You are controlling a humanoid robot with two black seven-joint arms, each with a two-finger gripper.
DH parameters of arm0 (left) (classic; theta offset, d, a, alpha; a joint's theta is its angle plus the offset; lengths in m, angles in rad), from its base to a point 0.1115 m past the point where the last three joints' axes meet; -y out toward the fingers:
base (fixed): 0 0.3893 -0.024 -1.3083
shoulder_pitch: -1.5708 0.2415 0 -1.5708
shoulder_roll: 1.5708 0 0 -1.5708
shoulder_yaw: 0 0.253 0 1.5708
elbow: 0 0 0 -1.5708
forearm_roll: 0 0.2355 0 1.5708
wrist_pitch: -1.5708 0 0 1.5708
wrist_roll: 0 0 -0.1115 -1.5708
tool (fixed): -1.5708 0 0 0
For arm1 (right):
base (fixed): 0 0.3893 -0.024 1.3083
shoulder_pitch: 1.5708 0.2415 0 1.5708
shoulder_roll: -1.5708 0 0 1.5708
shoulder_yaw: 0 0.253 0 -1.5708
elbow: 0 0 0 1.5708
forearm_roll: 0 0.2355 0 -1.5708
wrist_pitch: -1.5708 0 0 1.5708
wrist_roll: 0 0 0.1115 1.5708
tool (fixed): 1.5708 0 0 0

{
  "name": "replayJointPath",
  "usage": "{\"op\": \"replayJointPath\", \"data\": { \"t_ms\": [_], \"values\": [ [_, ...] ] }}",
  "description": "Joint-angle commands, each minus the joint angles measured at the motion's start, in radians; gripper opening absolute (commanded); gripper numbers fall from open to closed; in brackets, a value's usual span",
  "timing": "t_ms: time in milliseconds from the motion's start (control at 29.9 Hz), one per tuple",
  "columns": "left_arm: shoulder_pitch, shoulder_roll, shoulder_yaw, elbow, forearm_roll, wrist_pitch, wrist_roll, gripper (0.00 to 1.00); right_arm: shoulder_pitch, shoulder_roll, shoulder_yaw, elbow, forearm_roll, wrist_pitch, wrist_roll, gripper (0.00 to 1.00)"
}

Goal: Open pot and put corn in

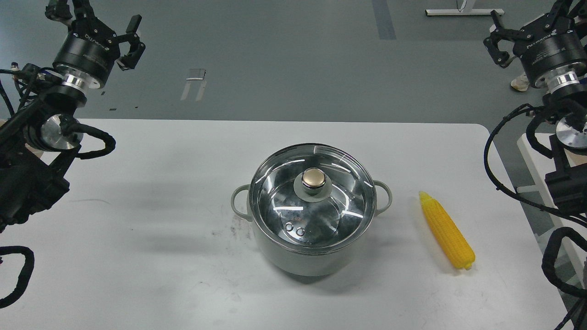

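Observation:
The pale grey-green pot (302,256) stands in the middle of the white table, with its clear glass lid (335,215) resting on it and the brass-coloured knob (314,178) on top. The yellow corn (447,231) lies flat on the table to the right of the pot, apart from it, pointed end away from me. My left gripper (97,18) hangs open high at the far left, beyond the table's back edge. My right gripper (528,20) hangs open high at the far right. Both hold nothing and are far from the pot and corn.
The white table (137,229) has a rounded far right corner and some dark scuff marks left of the pot. Black cables loop beside both arms at the table's left and right edges. Grey floor lies beyond the back edge.

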Motion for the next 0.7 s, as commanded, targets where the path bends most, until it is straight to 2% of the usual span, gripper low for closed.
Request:
{"op": "replayJointPath", "data": {
  "t_ms": [0, 669],
  "values": [
    [0.0, 0.001, 0.0, 0.0, 0.001, -0.001, -0.003, 0.98, 0.001, 0.008, 0.002, 0.006, 0.0, 0.0, -0.002, 1.0],
    [-0.005, 0.002, -0.011, -0.003, 0.003, -0.005, -0.004, 0.98, -0.005, 0.003, 0.003, 0.018, 0.002, 0.0, -0.017, 1.0]
  ]
}}
